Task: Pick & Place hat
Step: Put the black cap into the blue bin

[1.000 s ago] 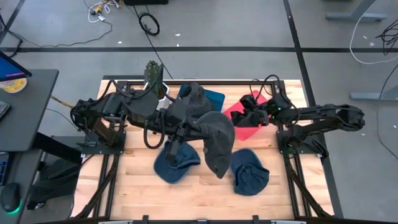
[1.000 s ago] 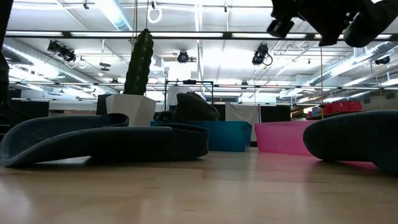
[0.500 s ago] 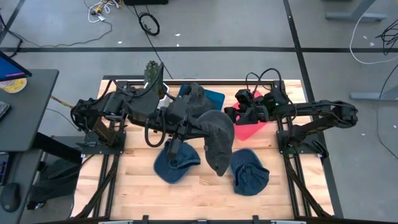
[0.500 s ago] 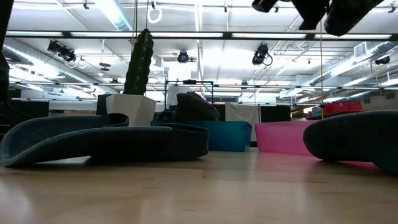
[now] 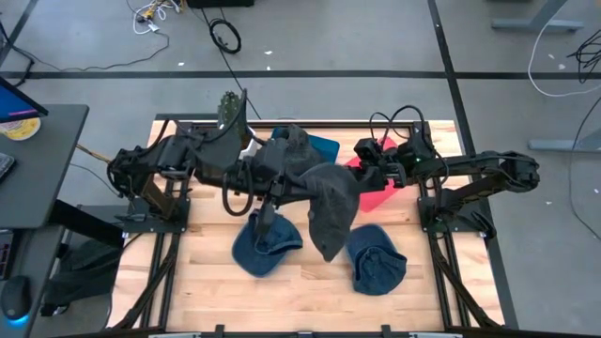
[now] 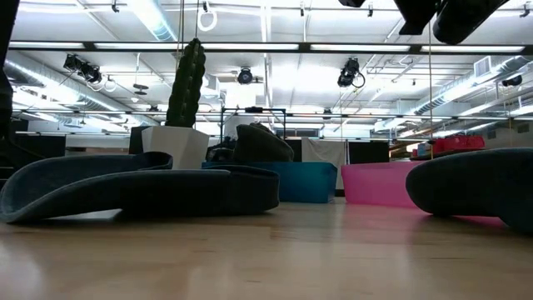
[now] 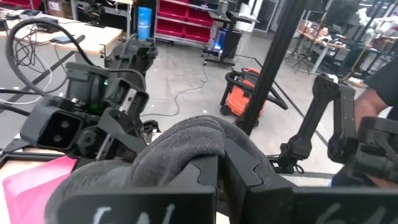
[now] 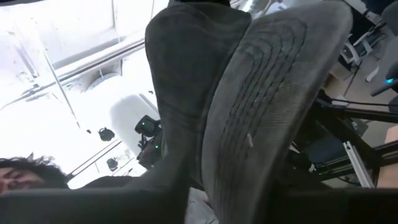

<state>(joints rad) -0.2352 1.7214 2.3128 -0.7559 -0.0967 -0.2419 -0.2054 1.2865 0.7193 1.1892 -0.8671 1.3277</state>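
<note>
Grey hat held up above the middle of the bench, draped downward, clamped at its upper edge in the left end effector, fingers clenched on the cloth. Right end effector just right of the hat, at its edge; cannot tell whether grasping or released. Two blue hats on the bench below: one near left, one near right. Blue bin and pink bin at the far side, cactus in white pot far left.
</note>
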